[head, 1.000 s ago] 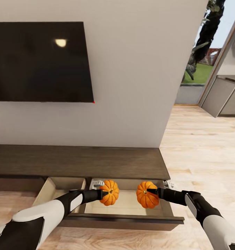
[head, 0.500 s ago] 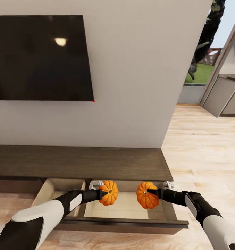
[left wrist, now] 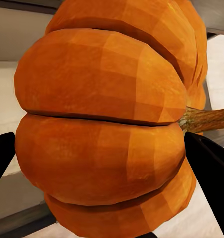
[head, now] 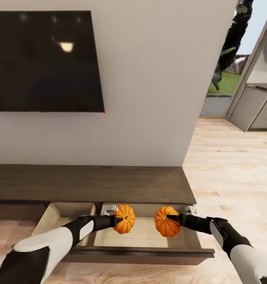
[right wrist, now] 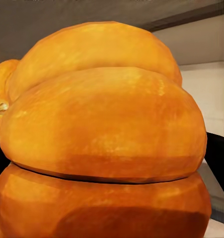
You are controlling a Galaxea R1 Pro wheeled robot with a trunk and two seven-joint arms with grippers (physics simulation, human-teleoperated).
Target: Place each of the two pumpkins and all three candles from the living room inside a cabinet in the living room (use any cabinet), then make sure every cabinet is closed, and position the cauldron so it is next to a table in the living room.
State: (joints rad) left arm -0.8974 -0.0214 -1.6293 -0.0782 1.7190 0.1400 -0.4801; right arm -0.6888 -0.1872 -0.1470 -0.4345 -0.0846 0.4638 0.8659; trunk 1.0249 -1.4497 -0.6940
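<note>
Hidden and cropped
Television (head: 44,61) cut by left edge; open drawer (head: 145,236) floor partly masked by both pumpkins (head: 124,219) (head: 167,221).

Two arms are being shown beside the cabinet (head: 90,183): glossy white shells over the forearms, black joint sections toward the wrists. The left tool (head: 118,220) and right tool (head: 173,217) are being rendered matte black, with slim dark fingers (left wrist: 211,173).
</note>
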